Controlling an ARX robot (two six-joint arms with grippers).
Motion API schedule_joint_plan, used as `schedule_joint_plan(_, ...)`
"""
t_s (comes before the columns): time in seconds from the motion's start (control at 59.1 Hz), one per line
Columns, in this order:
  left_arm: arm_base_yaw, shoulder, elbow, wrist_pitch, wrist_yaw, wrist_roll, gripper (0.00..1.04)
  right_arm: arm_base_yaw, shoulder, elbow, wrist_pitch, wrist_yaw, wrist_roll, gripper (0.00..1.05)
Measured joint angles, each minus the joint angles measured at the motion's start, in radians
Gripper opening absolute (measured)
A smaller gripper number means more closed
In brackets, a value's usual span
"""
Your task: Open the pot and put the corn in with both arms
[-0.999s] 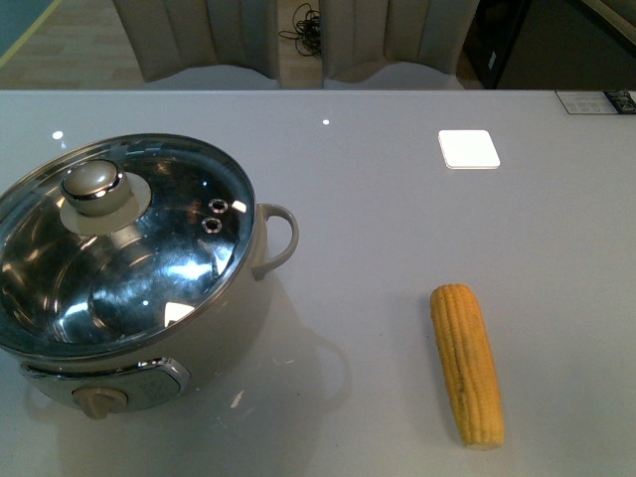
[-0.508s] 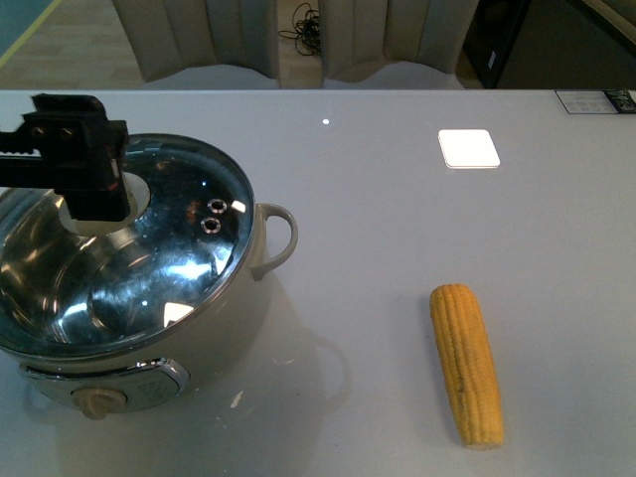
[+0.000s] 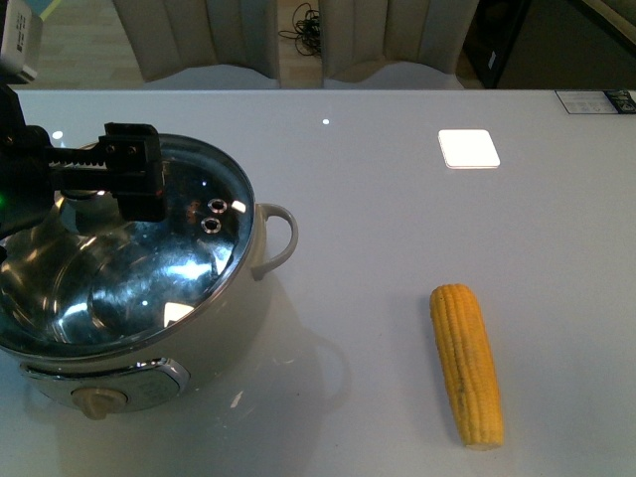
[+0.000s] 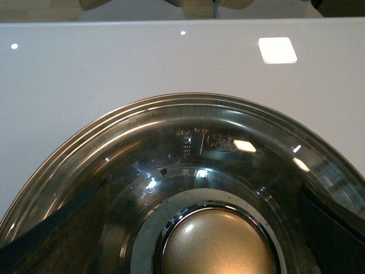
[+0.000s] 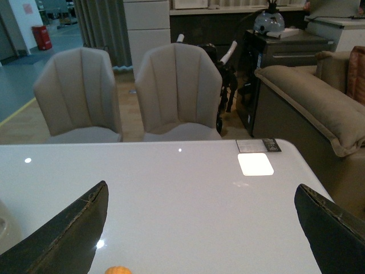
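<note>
Two black fingers (image 4: 68, 234) of the left gripper (image 4: 203, 187) stand spread wide, one on either side of the round beige knob (image 4: 217, 248), with a gap on each side. That knob sits at the middle of the glass lid (image 4: 228, 142) with a steel rim, and the lid lies shut on the large round cream-white electric cooking pot (image 3: 238, 308). In the front view the left jaws hang low over the lid and hide most of the knob. The pot's loop side handle (image 3: 280, 237) points toward the yellow, tapered corn cob (image 3: 467, 363). The cob lies flat on the glossy pale grey surface (image 3: 397, 199), well apart from the pot, with bare surface between them.

The right gripper (image 5: 201, 187) also has its jaws spread, with nothing between its dark fingers (image 5: 68, 240). Only a small orange-yellow end of the cob (image 5: 114, 270) shows in the right wrist view, clear of both fingers. A bright white square patch (image 3: 469, 149) lies farther back on the surface, and two beige padded chairs (image 5: 177, 91) stand beyond its far edge.
</note>
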Motion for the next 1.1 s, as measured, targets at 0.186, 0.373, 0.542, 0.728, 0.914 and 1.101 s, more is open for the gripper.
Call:
schedule_joint_plan(0.186, 0.000, 0.032, 0.014, -0.003, 0.000, 0.000, 0.98, 0.000, 0.000, 0.000, 0.000, 0.000, 0.000, 0.96)
schedule_joint_plan(0.373, 0.000, 0.045, 0.019, -0.006, -0.001, 0.001, 0.86, 0.000, 0.000, 0.000, 0.000, 0.000, 0.000, 0.96)
schedule_joint_plan(0.542, -0.005, 0.047, 0.025, -0.006, -0.004, 0.001, 0.60, 0.000, 0.000, 0.000, 0.000, 0.000, 0.000, 0.96)
schedule_joint_plan(0.728, -0.006, 0.048, 0.027, -0.007, -0.011, 0.008, 0.43, 0.000, 0.000, 0.000, 0.000, 0.000, 0.000, 0.96)
schedule_joint_plan(0.914, -0.007, 0.047, 0.030, -0.013, -0.012, 0.008, 0.43, 0.000, 0.000, 0.000, 0.000, 0.000, 0.000, 0.96)
schedule_joint_plan(1.101, -0.008, 0.026, 0.039, -0.046, -0.018, 0.009, 0.43, 0.000, 0.000, 0.000, 0.000, 0.000, 0.000, 0.96)
